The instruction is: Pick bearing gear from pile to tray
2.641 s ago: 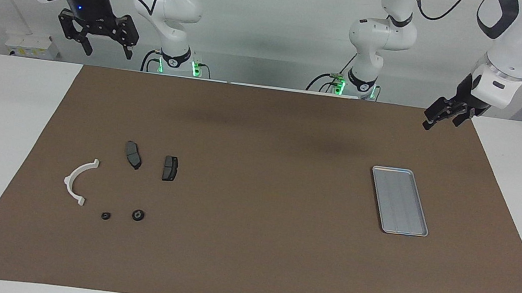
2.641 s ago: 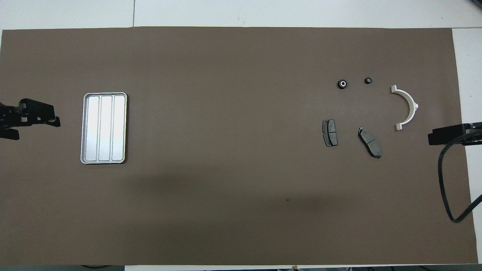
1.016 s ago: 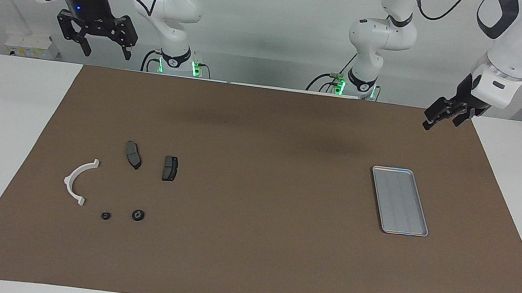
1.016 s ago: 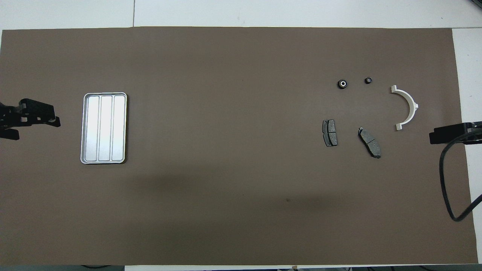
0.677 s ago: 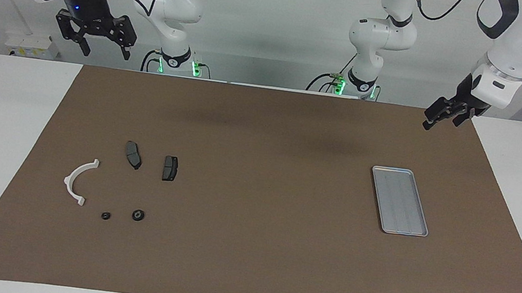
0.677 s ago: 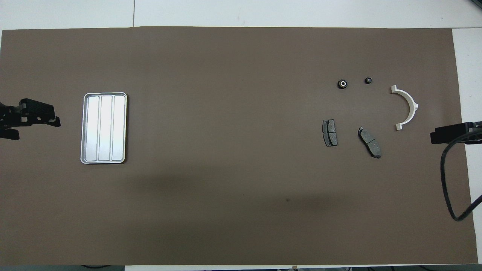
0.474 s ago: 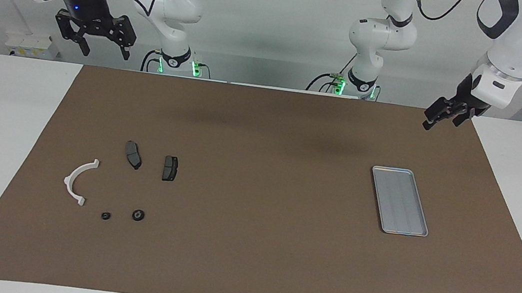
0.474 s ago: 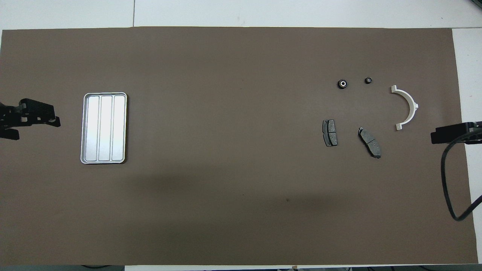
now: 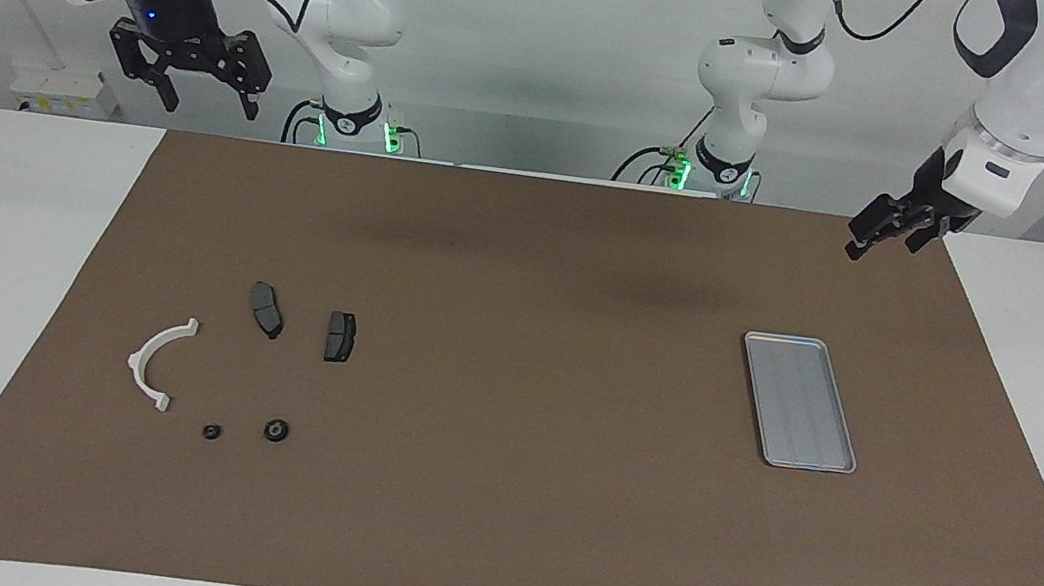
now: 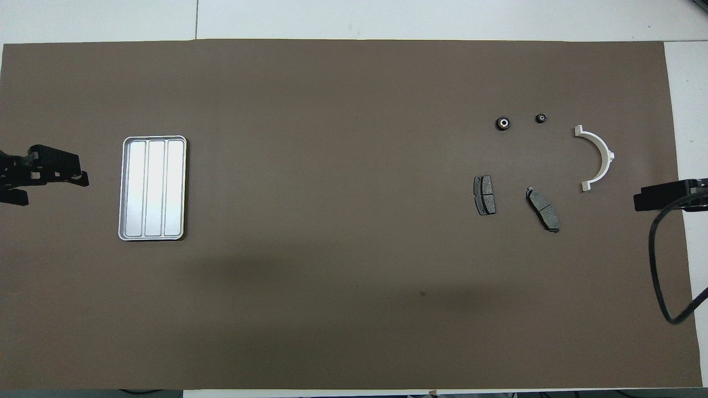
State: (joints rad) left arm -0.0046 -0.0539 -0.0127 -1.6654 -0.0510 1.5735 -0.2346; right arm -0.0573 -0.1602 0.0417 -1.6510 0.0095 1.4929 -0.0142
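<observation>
The pile lies on the brown mat toward the right arm's end. In it, a small black round bearing gear (image 9: pixel 276 429) (image 10: pixel 503 123) with a pale hub rests beside a smaller black round piece (image 9: pixel 211 432) (image 10: pixel 541 118). The silver tray (image 9: pixel 798 400) (image 10: pixel 154 188) lies empty toward the left arm's end. My right gripper (image 9: pixel 211 103) hangs open and empty, high by the mat's edge at its own end of the table. My left gripper (image 9: pixel 881 246) (image 10: pixel 55 188) is open and empty, raised over the mat's edge at its own end of the table, beside the tray.
A white half-ring bracket (image 9: pixel 155 363) (image 10: pixel 597 157) and two dark grey brake pads (image 9: pixel 267 309) (image 9: pixel 340 336) lie nearer to the robots than the round pieces. The brown mat (image 9: pixel 514 433) covers most of the white table. A black cable (image 10: pixel 661 265) loops at the right arm's end.
The right gripper has barely moved. The left arm and all the parts have stayed put.
</observation>
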